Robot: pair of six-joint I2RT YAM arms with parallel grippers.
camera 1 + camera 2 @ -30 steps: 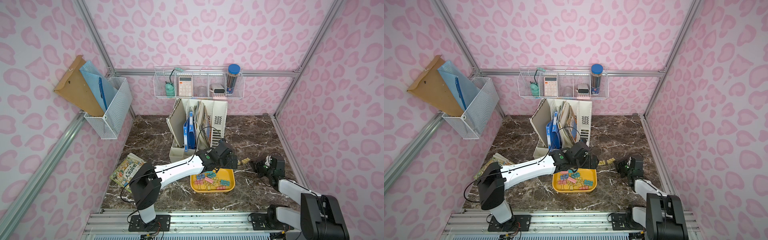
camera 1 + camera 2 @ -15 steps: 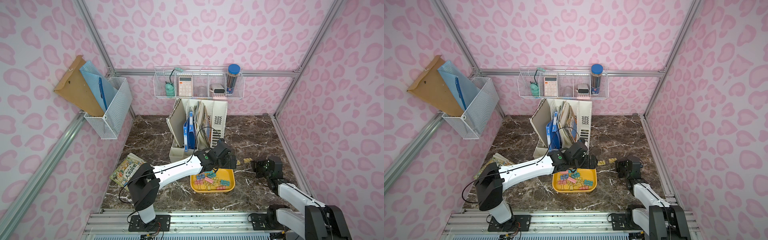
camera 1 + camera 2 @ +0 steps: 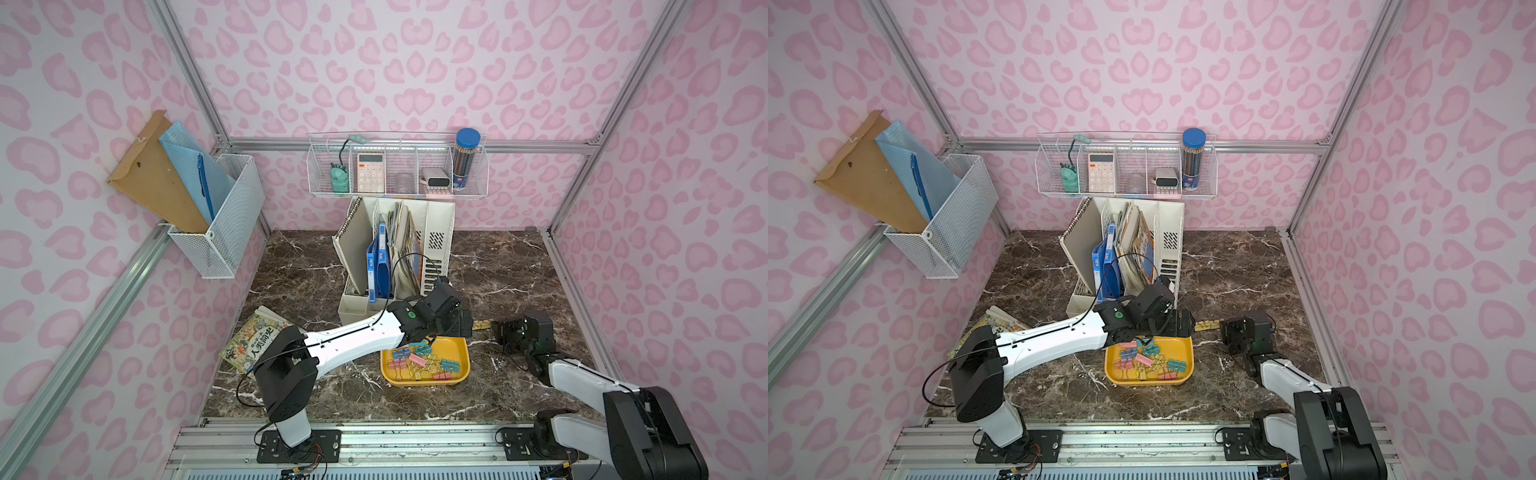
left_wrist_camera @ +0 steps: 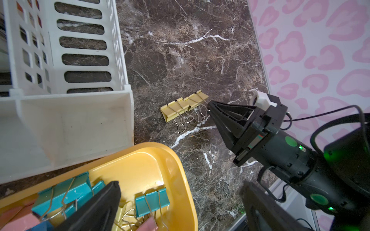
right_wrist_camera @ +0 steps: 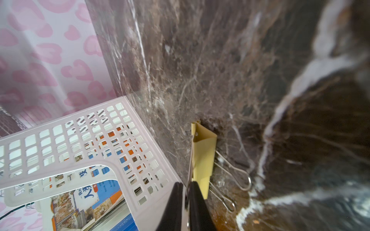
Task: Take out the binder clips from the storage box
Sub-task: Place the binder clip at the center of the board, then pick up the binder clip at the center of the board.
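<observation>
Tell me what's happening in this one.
The left arm hangs with jaws wide open over a corner of the shallow yellow plastic tray, where most pastel binder clips lie piled. The right arm has its jaws pinched nearly shut at a wire handle of the yellow binder clips lying on the brown marble table.

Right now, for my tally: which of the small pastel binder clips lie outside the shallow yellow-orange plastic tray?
Only the two pale-yellow clips, side by side on the dark marble tabletop; the other clips sit inside the tray.
</observation>
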